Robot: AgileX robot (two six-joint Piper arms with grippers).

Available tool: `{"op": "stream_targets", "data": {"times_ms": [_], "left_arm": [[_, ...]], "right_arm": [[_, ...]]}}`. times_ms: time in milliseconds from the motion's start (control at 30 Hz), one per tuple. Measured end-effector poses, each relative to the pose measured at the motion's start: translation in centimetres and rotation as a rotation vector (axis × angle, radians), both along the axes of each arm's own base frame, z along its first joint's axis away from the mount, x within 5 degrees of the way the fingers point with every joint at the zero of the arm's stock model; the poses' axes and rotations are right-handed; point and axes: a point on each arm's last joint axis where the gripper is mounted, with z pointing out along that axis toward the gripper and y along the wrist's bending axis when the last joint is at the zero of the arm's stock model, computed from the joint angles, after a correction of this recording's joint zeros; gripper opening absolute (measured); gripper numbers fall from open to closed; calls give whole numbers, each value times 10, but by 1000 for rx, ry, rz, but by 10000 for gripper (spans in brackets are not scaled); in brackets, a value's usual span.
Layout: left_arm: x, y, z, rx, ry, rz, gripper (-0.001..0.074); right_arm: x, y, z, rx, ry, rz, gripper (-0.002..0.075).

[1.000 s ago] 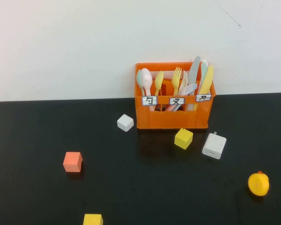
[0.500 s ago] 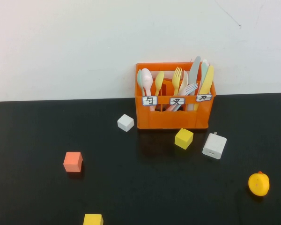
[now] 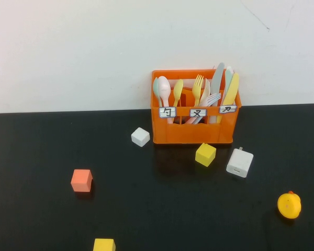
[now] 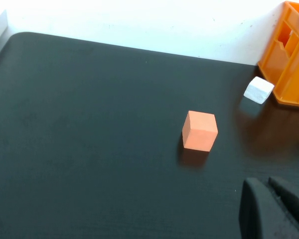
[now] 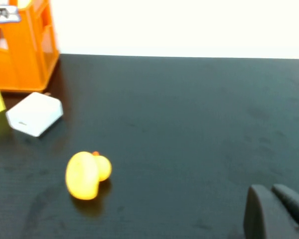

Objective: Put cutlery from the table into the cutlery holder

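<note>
The orange cutlery holder point(image 3: 194, 130) stands at the back of the black table point(image 3: 36, 146), against the white wall. The light grey knife point(image 3: 217, 78) and the pale yellow knife point(image 3: 232, 90) stand upright in its right compartment. No knife lies on the table. Neither gripper shows in the high view. My left gripper point(image 4: 266, 183) is shut and empty, well above the table, near a salmon cube point(image 4: 200, 130), with the holder's corner point(image 4: 291, 64) far off. My right gripper point(image 5: 270, 189) is shut and empty over bare table, with the holder point(image 5: 20, 55) far off.
Spoons point(image 3: 164, 90) and forks point(image 3: 199, 86) fill the holder's other compartments. In front of it lie a white cube point(image 3: 140, 137), a yellow cube point(image 3: 205, 154) and a white charger point(image 3: 239, 162). A yellow duck point(image 3: 289, 205), the salmon cube point(image 3: 81, 180) and another yellow cube point(image 3: 103, 244) lie nearer.
</note>
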Motion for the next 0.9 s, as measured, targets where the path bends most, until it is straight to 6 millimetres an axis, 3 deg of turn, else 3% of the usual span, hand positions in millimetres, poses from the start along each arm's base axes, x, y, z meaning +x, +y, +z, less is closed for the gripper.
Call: {"op": "stream_targets", "data": {"times_ms": [900], "left_arm": [[0, 0, 0, 0, 0, 0, -1]], "right_arm": [[0, 2, 0, 8, 0, 27, -2]]}}
